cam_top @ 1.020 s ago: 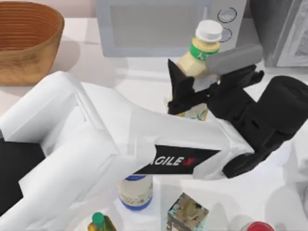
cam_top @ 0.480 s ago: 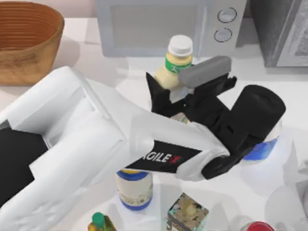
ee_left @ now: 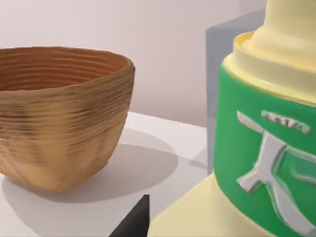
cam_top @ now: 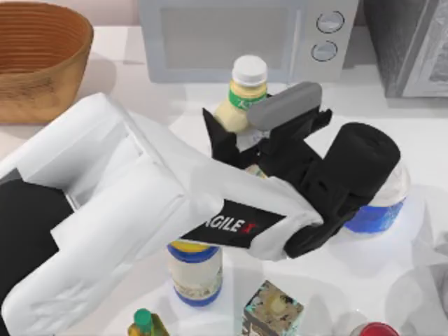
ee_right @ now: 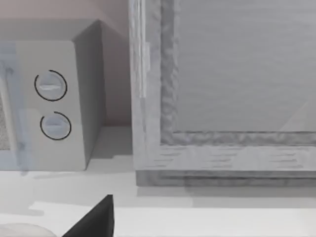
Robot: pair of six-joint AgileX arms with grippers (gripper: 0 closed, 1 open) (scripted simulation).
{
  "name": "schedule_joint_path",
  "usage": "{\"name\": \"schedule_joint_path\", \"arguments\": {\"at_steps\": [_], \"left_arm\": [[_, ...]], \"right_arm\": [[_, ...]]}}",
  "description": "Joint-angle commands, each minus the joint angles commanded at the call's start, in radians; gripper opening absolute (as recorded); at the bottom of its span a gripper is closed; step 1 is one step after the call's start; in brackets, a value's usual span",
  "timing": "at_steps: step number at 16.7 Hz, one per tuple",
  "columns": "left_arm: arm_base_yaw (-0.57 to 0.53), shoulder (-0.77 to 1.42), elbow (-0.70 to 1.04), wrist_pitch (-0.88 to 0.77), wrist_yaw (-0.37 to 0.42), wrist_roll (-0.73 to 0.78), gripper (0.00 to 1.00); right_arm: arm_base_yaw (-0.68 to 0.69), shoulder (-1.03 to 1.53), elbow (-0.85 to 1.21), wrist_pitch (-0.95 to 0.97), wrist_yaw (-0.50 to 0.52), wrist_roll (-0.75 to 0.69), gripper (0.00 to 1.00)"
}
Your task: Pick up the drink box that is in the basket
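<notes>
Reaching across table centre toward two o'clock, left gripper (cam_top: 241, 136) pinching drink box (cam_top: 241, 98), lifted before microwave (cam_top: 231, 35). Basket (cam_top: 38, 56) at ten o'clock; left wrist view shows its ribbed wall, carton's green collar.

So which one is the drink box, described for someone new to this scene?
Start at the microwave at the table's back. Just in front of it, the left gripper holds the drink box: pale yellow, green collar, white round cap, unlike the blue-banded canister nearer the front.

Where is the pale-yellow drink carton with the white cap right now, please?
In the top view the pale-yellow drink carton is held in the left claw near the table's middle, before the grey microwave, well right of the woven wicker basket.
</notes>
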Motion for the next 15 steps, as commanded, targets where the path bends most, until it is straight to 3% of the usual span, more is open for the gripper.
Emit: {"name": "schedule_joint_path", "arguments": {"at_steps": [10,15], "left_arm": [[0.0,0.0,0.0,0.0,0.0,0.0,0.98],[0.0,0.0,0.0,0.0,0.0,0.0,1.0]], "right_arm": [[0.0,0.0,0.0,0.0,0.0,0.0,1.0],[0.0,0.0,0.0,0.0,0.0,0.0,1.0]]}}
